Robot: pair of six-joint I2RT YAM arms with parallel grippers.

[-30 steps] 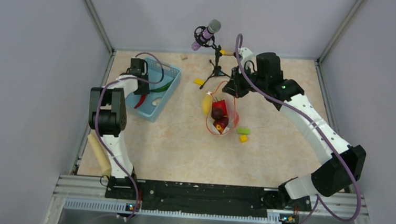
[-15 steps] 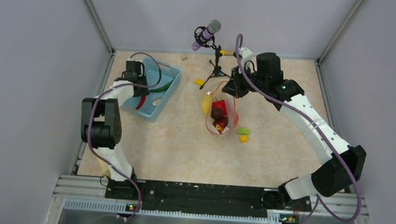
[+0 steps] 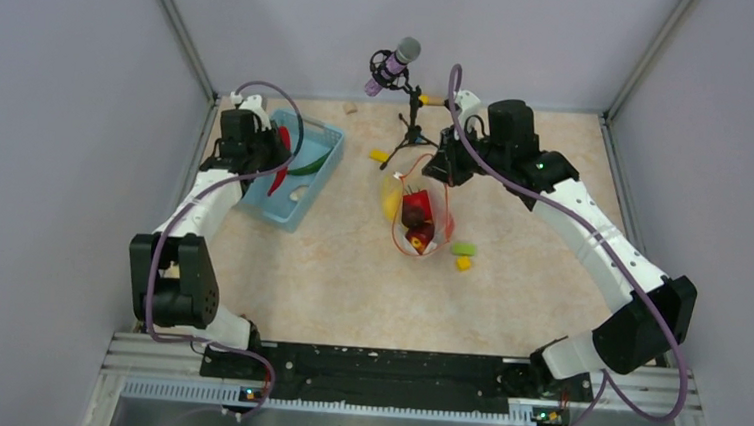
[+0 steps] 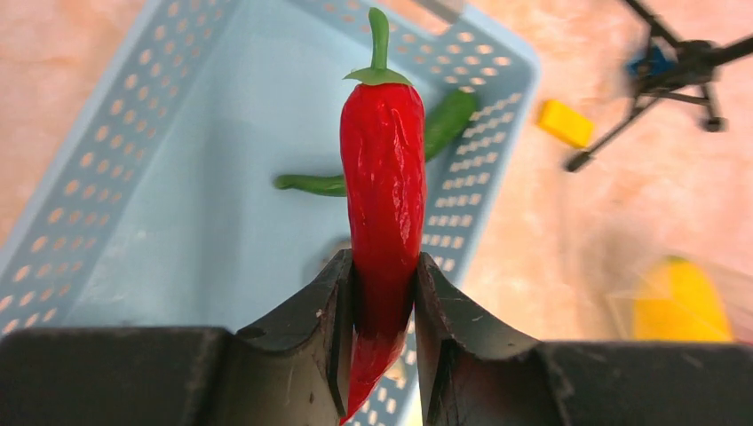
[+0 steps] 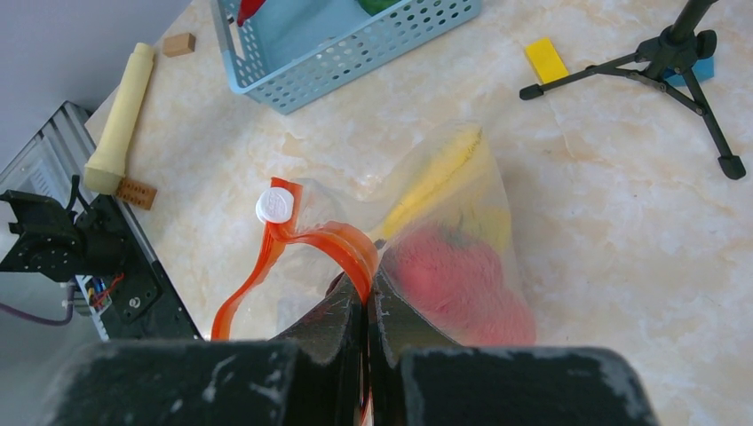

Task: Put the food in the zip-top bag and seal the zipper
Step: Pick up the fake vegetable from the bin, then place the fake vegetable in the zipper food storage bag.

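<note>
Top view: left gripper (image 3: 273, 156) sits upper left of the frame, over the light-blue basket (image 3: 322, 174), clamped on the red chili (image 3: 281, 171). A green piece (image 3: 308, 166) lies inside the basket. Zip-top bag (image 3: 440, 209) is centre frame on the table (image 3: 328, 280), mouth towards the top. Yellow banana (image 3: 392, 202), dark brown piece (image 3: 414, 211) and red tomato (image 3: 419, 236) are in it. Right gripper (image 3: 446, 168) is at the bag's top edge, pinching the zipper (image 3: 408, 165). A small green block (image 3: 464, 248) and a yellow block (image 3: 463, 264) lie just right of the bag. Another yellow block (image 3: 379, 156) lies near the microphone tripod (image 3: 411, 125), top centre.

Left wrist: fingers (image 4: 311, 328) closed on the chili's lower half, stem pointing to the top of the frame. Basket floor is behind it, with the green piece (image 4: 444, 120) against the far wall. The chili is clear of the floor. The banana (image 4: 684, 302) is a blur at lower right.

Right wrist: jaws fully closed on the orange-red zipper (image 5: 293, 240) at bottom centre. The strip loops out to the left, so the mouth is unsealed, with the white slider tab (image 5: 275, 206) at the bend. Bag (image 5: 484, 191) runs up and right from the jaws, banana and tomato (image 5: 453, 275) visible through the film. A basket corner sits at top centre, a cream cylinder (image 5: 120, 115) and a wooden block (image 5: 178, 43) at upper left.
</note>
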